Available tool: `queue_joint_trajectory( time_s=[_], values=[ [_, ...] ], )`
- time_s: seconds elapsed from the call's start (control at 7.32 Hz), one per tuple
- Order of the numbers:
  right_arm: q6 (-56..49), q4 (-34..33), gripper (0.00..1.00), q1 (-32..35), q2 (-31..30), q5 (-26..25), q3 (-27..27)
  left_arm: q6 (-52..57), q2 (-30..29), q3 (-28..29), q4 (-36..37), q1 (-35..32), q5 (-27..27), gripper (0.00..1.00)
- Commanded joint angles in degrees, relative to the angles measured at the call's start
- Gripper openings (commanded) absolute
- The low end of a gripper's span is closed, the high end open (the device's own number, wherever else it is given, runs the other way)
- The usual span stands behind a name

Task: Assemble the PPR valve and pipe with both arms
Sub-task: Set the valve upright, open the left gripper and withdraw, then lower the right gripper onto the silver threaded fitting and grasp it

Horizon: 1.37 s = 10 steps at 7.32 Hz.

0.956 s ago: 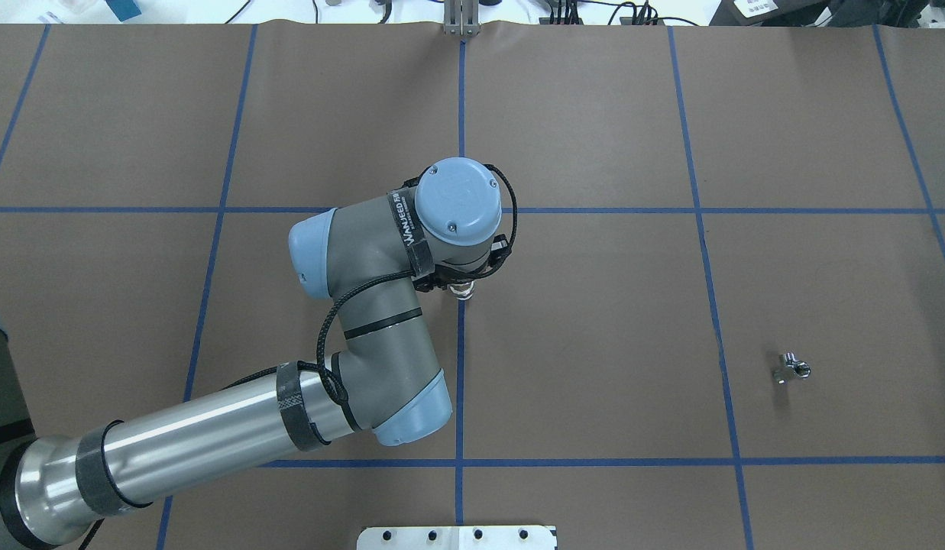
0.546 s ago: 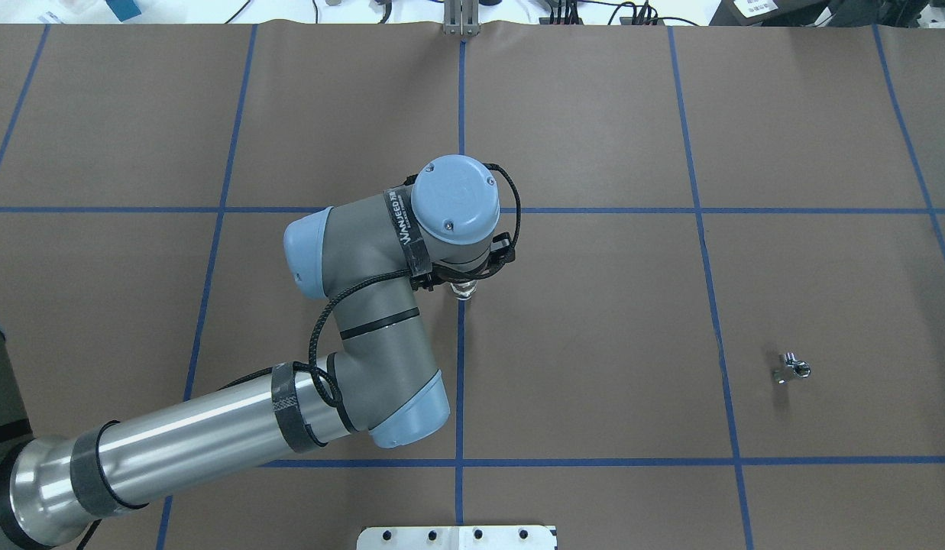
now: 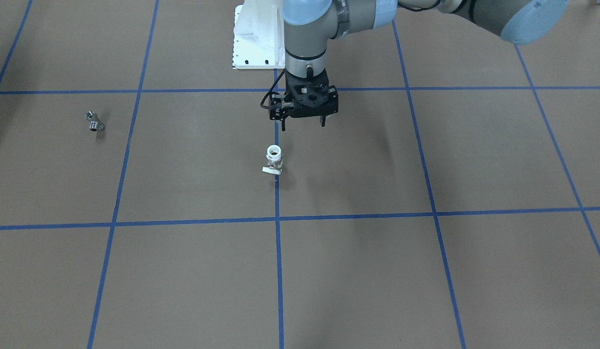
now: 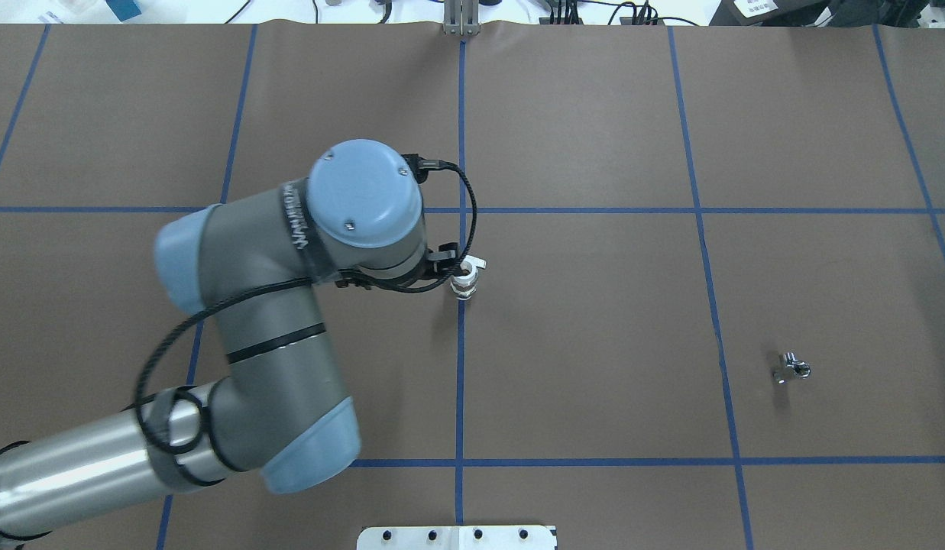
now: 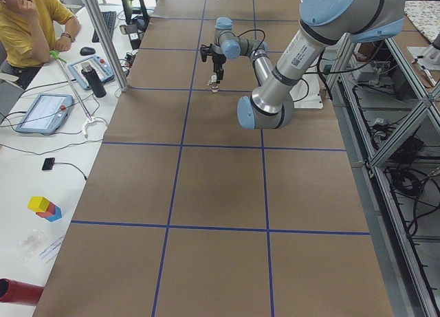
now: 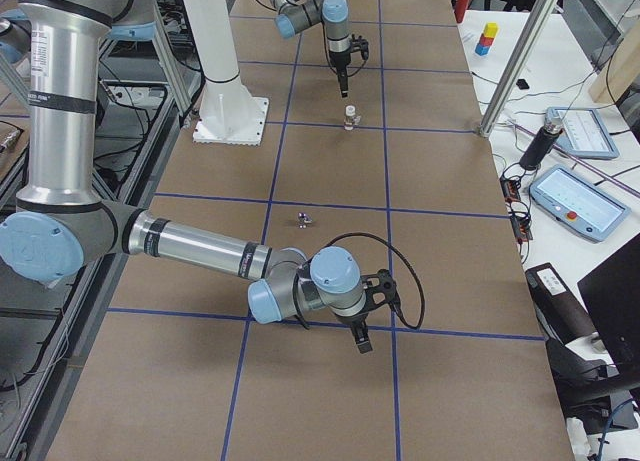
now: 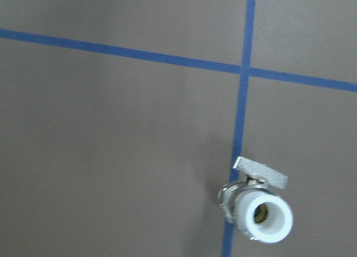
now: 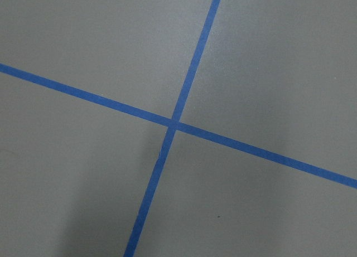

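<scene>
The PPR valve (image 3: 274,157) stands upright on the centre blue tape line, white end up, its flat tab handle (image 7: 261,173) sticking out sideways. In the overhead view the valve (image 4: 464,284) shows just right of my left wrist. My left gripper (image 3: 303,122) hangs open above and behind it, touching nothing. The pipe (image 4: 791,368), a small silver fitting, lies alone on the right side of the table (image 3: 94,121). My right gripper (image 6: 360,336) shows only in the exterior right view, low over the mat near the pipe (image 6: 303,219); it is open.
The white pedestal base (image 4: 457,537) sits at the near table edge. Blue tape lines grid the brown mat. A side table with tablets (image 5: 45,111) and a seated person (image 5: 27,28) runs along the far side, with aluminium posts (image 6: 520,61) at its edge.
My left arm has risen and swung to the left in the overhead view, uncovering the valve, which stays standing on the tape line. The pipe has not moved.
</scene>
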Motion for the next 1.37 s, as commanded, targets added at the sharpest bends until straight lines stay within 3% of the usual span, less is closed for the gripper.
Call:
queue_joint_trajectory(
  time_s=[0.0,0.41,0.82,1.09,1.23],
  values=[
    [5.18,0.18,1.00,-0.70,0.05,0.75,1.33,14.71,11.44,-16.59,8.87,-6.03,-3.01,1.00],
    [14.39,-0.17,1.00,-3.33,-2.40,1.99,9.04,46.99,24.72,-19.03,9.51,-28.06,-13.73,1.00],
    [25.02,-0.35,1.00,-9.12,-5.30,1.99,18.88,78.40,32.22,-13.16,8.73,-52.93,-19.29,1.00],
    [33.65,-0.44,1.00,-14.57,-6.10,1.20,24.60,84.12,37.21,-6.85,8.38,-61.59,-23.66,1.00],
    [34.03,-0.96,1.00,-15.46,-6.19,1.11,25.58,84.47,38.12,-0.89,3.33,-65.54,-28.04,1.00]
  ],
)
